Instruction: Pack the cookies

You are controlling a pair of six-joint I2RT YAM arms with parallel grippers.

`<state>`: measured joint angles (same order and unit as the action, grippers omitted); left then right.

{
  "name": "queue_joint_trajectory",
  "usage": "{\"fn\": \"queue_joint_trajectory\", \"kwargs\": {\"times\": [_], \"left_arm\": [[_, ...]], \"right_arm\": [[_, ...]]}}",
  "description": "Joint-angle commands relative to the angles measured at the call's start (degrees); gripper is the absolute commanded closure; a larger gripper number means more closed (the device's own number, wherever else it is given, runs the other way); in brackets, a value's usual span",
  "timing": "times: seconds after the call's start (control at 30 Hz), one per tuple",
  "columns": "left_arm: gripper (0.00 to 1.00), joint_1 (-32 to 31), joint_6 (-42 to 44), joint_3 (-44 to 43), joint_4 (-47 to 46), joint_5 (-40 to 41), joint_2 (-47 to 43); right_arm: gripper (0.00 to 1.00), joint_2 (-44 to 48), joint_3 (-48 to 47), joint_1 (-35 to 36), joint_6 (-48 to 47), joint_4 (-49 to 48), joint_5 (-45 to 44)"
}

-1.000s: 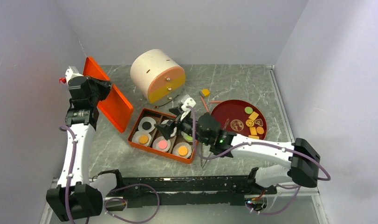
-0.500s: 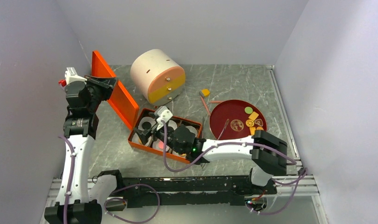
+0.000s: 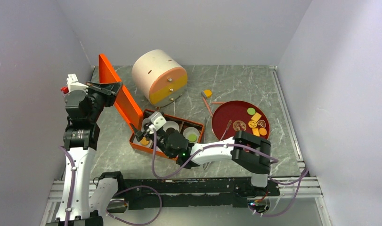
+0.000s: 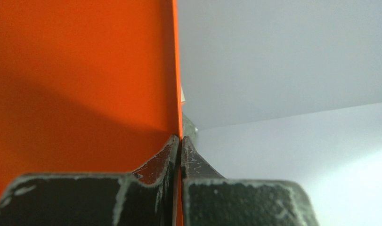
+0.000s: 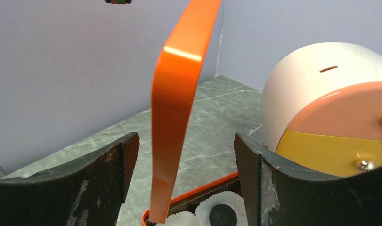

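Note:
Cookies [image 3: 255, 121] lie on the red plate [image 3: 229, 113], and others sit in white paper cups in the orange box [image 3: 179, 158]: a green one [image 3: 192, 137] and a black one [image 5: 222, 215]. My left gripper [image 4: 180, 141] is shut on the edge of the orange lid [image 3: 117, 94], which stands nearly upright with its lower corner at the box's left end. My right gripper [image 3: 141, 135] hovers over that end. It is open, and the lid [image 5: 177, 108] stands edge-on between its fingers [image 5: 109, 174] with a gap on both sides.
A cream cylinder with an orange and yellow face [image 3: 159, 76] stands behind the box. A loose orange-yellow square [image 3: 207, 93] and thin sticks [image 3: 207, 105] lie between the cylinder and the plate. Grey walls close in on the left, back and right.
My right arm has swung left across the box to its left end, its jaws narrowing a little. The left gripper has tipped the lid more upright and brought it to the box.

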<state>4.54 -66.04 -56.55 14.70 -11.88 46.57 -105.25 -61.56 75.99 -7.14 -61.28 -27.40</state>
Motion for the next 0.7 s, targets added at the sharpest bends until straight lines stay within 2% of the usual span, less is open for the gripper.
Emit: {"fn": "queue_joint_trajectory", "kwargs": {"times": [0.0,0.1,0.23,0.57,0.67], "left_arm": [[0.95,-0.7,-1.3,-1.8,-3.2,-1.8,-2.4],[0.95,-1.1,-0.8,-2.7,-2.2,-3.0,-2.8],[0.95,-2.1,1.6,-4.2,2.0,-2.7,-3.6],[0.67,-6.1,11.3,-8.2,11.6,4.3,-5.8],[0.52,-6.6,13.5,-8.7,13.6,6.1,-6.0]], "right_arm": [[0.25,-2.0,-2.2,0.4,-5.8,-11.0,-2.8],[0.32,-3.1,-1.9,0.5,-9.7,-14.3,-2.9],[0.48,-2.5,0.8,0.9,-15.6,-19.6,-2.7],[0.84,1.4,9.5,2.9,-33.6,-28.1,-0.6],[0.93,1.9,11.7,4.0,-41.2,-31.9,-0.6]]}}
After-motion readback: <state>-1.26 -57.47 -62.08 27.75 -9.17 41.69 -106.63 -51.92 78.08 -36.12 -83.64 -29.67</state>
